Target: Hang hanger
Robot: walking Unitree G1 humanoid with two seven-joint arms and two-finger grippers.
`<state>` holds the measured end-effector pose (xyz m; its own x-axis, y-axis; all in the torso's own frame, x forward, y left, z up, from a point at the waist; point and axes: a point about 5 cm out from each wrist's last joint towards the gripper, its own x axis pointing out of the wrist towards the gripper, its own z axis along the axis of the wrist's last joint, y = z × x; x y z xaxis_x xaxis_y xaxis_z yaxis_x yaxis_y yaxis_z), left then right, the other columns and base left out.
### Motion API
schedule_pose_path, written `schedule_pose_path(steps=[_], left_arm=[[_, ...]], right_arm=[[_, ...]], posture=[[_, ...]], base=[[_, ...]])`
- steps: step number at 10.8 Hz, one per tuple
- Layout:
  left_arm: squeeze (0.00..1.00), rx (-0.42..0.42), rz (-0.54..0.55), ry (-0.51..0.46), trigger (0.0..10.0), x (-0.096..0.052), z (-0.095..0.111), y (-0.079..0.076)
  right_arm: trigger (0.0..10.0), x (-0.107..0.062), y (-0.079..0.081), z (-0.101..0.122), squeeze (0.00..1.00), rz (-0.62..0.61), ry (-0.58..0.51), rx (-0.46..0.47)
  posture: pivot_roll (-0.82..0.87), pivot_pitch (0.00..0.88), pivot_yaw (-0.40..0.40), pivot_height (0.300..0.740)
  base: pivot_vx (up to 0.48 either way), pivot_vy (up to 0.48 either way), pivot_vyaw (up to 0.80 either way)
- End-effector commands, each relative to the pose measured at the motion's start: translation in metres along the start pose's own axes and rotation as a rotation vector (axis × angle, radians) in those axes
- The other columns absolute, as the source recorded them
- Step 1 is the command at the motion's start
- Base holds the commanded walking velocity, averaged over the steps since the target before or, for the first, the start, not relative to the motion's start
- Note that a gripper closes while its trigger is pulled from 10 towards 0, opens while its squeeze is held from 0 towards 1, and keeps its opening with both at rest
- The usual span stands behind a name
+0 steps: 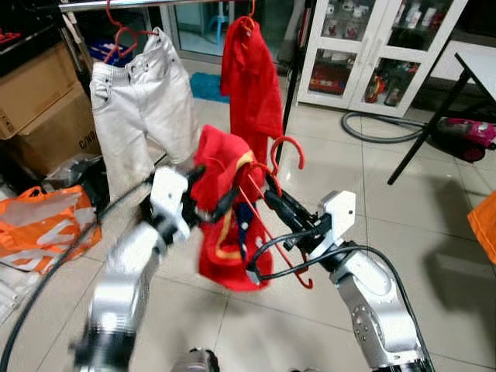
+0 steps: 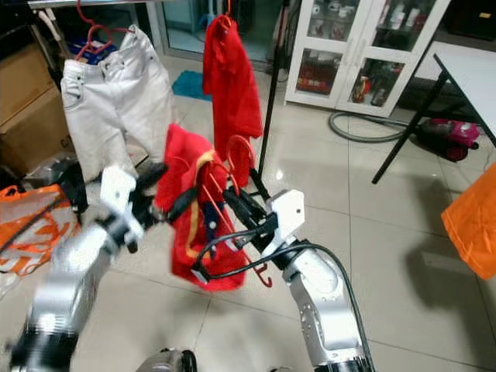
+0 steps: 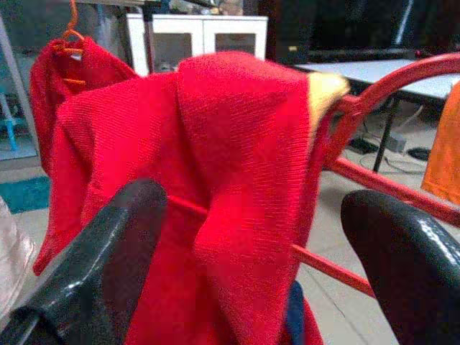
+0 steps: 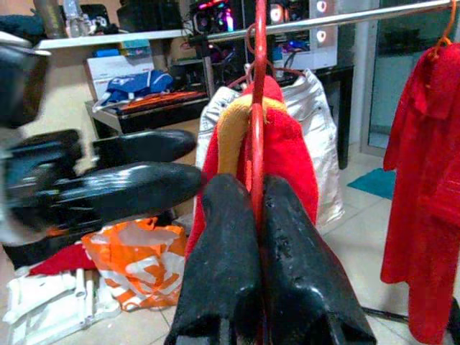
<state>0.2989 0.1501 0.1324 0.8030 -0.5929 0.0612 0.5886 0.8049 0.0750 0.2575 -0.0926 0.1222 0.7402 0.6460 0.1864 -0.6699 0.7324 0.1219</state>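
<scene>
Now, view by view:
Head: right gripper (image 1: 273, 194) pinches red hanger (image 1: 288, 147) carrying shirt (image 1: 221, 201); rail (image 1: 116, 4) beyond.
Left wrist: left gripper (image 3: 251, 244) fingers apart, straddling shirt.
Right wrist: fingers (image 4: 223, 251) clamped on hanger.

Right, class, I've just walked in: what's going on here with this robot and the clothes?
The robot holds a red hanger draped with a red garment in front of a clothes rail. Its right claw is shut on the hanger's wire; its left claw is open around the garment. White shorts and a red shirt already hang on the rail. This hanger isn't on the rail yet.
</scene>
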Motion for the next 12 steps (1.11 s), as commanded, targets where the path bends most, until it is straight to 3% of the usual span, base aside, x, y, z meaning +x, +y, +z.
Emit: schedule_pose_path(steps=[1, 2, 3, 4, 6, 7, 8, 12], left_arm=[[1.00, 0.013, -0.025, 0.007, 10.0, 0.003, -0.002, 0.000], [1.00, 0.017, -0.031, 0.004, 10.0, 0.009, -0.002, 0.002], [0.41, 0.012, -0.077, 0.002, 10.0, 0.018, -0.001, -0.001], [0.00, 0.022, -0.100, 0.009, 10.0, 0.024, -0.001, -0.004], [0.00, 0.067, -0.050, 0.012, 10.0, 0.035, -0.001, 0.002], [0.00, 0.065, -0.009, -0.013, 2.8, 0.037, 0.002, 0.004], [0.00, 0.080, 0.014, -0.024, 0.0, 0.037, 0.002, 0.007], [0.00, 0.099, 0.050, -0.053, 0.0, 0.030, -0.001, 0.007]], right_arm=[[0.0, 0.005, 0.003, 0.021, 0.00, 0.016, -0.102, -0.041], [0.0, 0.005, 0.005, 0.022, 0.00, 0.018, -0.106, -0.042], [0.0, 0.005, 0.006, 0.023, 0.00, 0.019, -0.109, -0.042], [0.0, 0.005, 0.007, 0.023, 0.00, 0.020, -0.112, -0.043], [0.0, 0.006, 0.007, 0.026, 0.00, 0.016, -0.118, -0.046], [0.0, 0.006, 0.007, 0.026, 0.00, 0.010, -0.118, -0.049], [0.0, 0.005, 0.006, 0.026, 0.00, 0.007, -0.115, -0.051], [0.0, 0.007, 0.004, 0.024, 0.00, 0.006, -0.108, -0.046]], posture=[[0.05, 0.063, 0.008, 0.740], [0.03, 0.062, 0.015, 0.740], [0.03, 0.060, 0.020, 0.740], [0.03, 0.060, 0.020, 0.740], [0.00, 0.065, 0.033, 0.740], [0.00, 0.065, 0.035, 0.740], [0.01, 0.064, 0.034, 0.740], [0.01, 0.063, 0.030, 0.740]], base=[[0.000, 0.000, 0.00], [0.000, 0.000, 0.00], [0.000, 0.000, 0.00], [0.000, 0.000, 0.00], [0.000, 0.000, 0.00], [0.000, 0.000, 0.00], [0.000, 0.000, 0.00], [0.000, 0.000, 0.00]])
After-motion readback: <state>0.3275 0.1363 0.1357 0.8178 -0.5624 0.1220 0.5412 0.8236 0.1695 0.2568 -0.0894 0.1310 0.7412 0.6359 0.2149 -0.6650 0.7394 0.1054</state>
